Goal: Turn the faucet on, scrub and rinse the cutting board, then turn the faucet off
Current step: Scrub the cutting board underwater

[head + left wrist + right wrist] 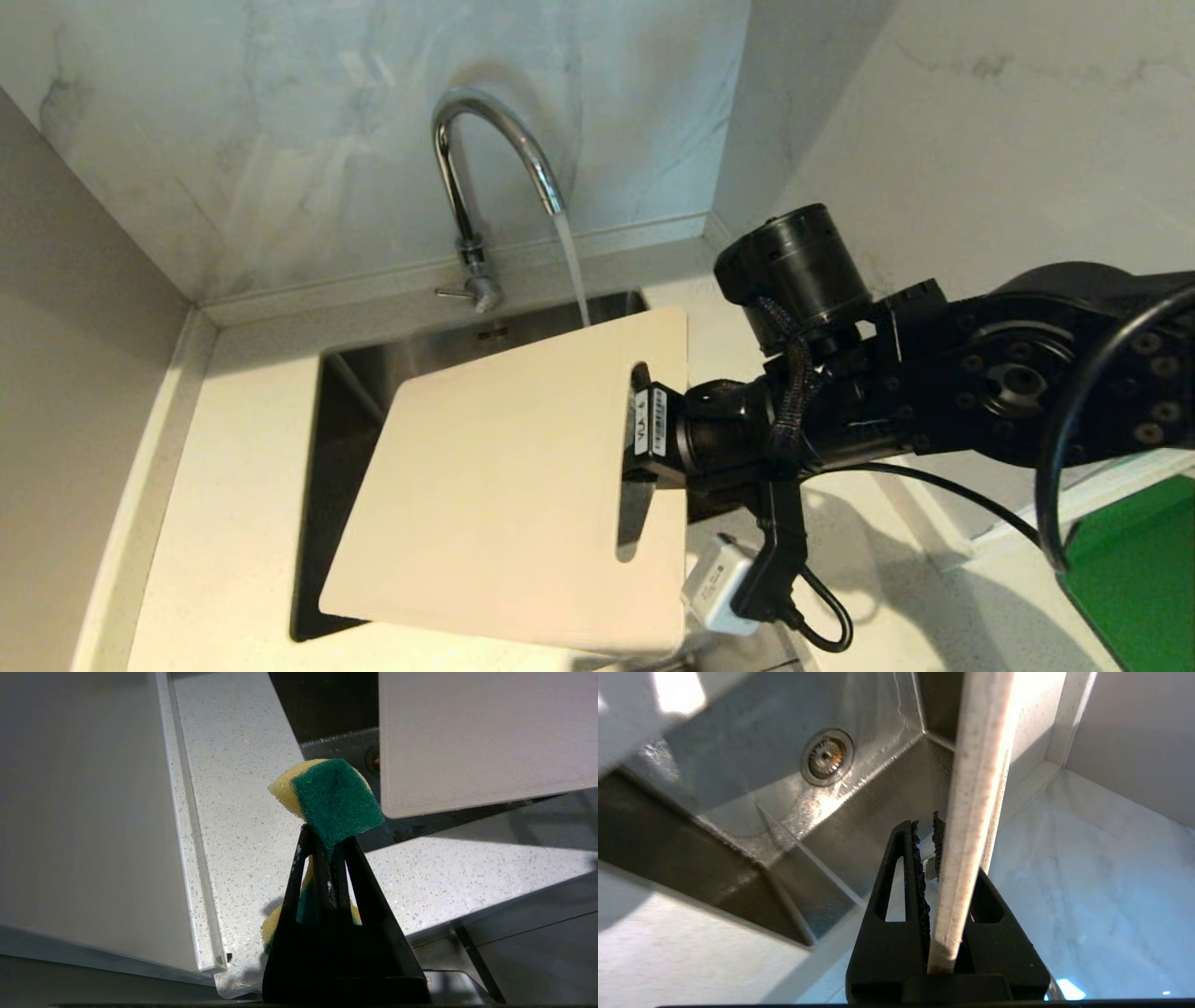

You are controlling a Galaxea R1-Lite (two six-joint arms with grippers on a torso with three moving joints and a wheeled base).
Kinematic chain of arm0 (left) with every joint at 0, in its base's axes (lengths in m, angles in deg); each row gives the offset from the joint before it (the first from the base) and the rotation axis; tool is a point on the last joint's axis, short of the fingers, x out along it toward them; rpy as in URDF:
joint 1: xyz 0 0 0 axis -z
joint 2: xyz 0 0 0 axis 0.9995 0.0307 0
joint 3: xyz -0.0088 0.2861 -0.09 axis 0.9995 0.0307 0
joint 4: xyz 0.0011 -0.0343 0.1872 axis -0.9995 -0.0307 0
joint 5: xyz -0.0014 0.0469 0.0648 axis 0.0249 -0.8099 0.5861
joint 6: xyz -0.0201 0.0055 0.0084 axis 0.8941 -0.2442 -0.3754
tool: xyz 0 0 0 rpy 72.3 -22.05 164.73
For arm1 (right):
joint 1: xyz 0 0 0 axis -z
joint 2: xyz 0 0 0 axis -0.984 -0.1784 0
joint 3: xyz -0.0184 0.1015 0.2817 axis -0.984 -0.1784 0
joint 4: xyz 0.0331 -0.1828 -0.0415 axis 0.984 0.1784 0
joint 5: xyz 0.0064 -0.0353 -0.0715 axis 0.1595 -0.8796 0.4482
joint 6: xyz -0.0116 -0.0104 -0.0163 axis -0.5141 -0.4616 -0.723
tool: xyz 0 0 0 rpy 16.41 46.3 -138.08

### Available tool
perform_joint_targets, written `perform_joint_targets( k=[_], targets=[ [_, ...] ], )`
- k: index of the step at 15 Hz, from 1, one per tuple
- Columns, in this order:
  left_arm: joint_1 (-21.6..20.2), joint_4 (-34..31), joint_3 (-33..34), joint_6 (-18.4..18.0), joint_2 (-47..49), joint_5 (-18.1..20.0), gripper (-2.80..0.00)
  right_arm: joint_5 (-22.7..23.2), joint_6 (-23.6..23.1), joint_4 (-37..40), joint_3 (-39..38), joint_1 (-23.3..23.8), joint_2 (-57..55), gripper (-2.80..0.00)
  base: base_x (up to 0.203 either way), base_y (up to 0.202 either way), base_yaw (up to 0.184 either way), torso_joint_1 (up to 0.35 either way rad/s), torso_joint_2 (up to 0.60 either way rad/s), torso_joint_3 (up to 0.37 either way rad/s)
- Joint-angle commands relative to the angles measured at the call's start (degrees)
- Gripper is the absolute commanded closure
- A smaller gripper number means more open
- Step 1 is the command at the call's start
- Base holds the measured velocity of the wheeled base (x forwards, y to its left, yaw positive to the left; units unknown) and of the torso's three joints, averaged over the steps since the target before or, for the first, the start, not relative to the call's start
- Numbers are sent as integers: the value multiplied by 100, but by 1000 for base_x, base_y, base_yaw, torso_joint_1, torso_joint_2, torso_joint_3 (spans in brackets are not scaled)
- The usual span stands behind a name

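right gripper (931,858) is clamping the cutting board (504,476) under the running faucet (485,140) | left gripper (322,847) is pinching the sponge (334,800) | tip: keep it tilted so water's sheeting into the sink (752,788)

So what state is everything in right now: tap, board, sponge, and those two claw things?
faucet: on, water streaming from the spout.
cutting board: held tilted over the sink, far corner at the stream.
sink: wet, drain open.
sponge: pinched, squashed.
right end effector: shut on the cutting board's edge by the handle slot.
left end effector: shut on the sponge, beside the sink.
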State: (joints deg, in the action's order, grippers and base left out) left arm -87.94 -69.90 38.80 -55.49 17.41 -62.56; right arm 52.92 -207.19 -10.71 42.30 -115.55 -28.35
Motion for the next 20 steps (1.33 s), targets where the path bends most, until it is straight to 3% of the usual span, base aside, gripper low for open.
perform_joint_targets(
  k=[1,12,20],
  targets=[
    [-4,0,0,7,-4,-2,0,15,-232,0,254,23,-438,0,0,0,0,0,0,0],
    [-4,0,0,16,-4,-11,0,93,-467,-18,1246,181,-1550,0,0,0,0,0,0,0],
    [-4,0,0,16,3,-11,0,441,-804,-8,2201,660,-2363,0,0,0,0,0,0,0]
  ],
)
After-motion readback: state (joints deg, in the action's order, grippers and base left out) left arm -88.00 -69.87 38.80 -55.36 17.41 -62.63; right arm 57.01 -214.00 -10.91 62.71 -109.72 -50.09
